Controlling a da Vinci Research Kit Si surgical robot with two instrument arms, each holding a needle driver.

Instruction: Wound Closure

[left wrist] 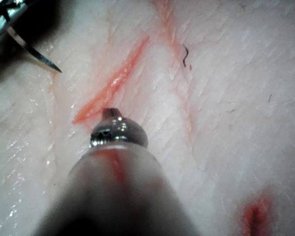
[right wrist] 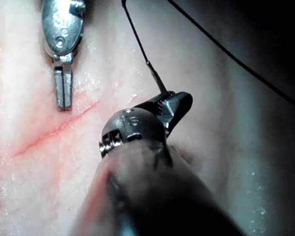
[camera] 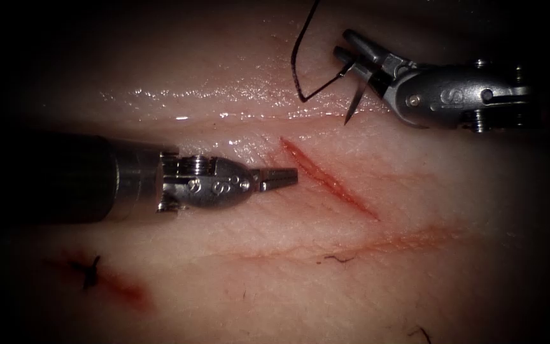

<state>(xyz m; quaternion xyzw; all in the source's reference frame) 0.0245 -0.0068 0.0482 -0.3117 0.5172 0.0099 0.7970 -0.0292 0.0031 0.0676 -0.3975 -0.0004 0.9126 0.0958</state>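
Your thread (camera: 298, 60) runs off the top edge in the endoscope view, so its far end can't be traced. Your right tool's jaws (camera: 359, 52) cover the needle (camera: 355, 102) where they grip it. In the left wrist view, the left tool (left wrist: 110, 114) shows its own tips just past its wrist.

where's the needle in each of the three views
Endoscope view: the needle is held in the right claw, above and right of the cut, clear of the tissue.
Left wrist view: its bare tip points toward the cut.
Right wrist view: its thread end sticks out of the right claw.
Shared landmark: the cut.
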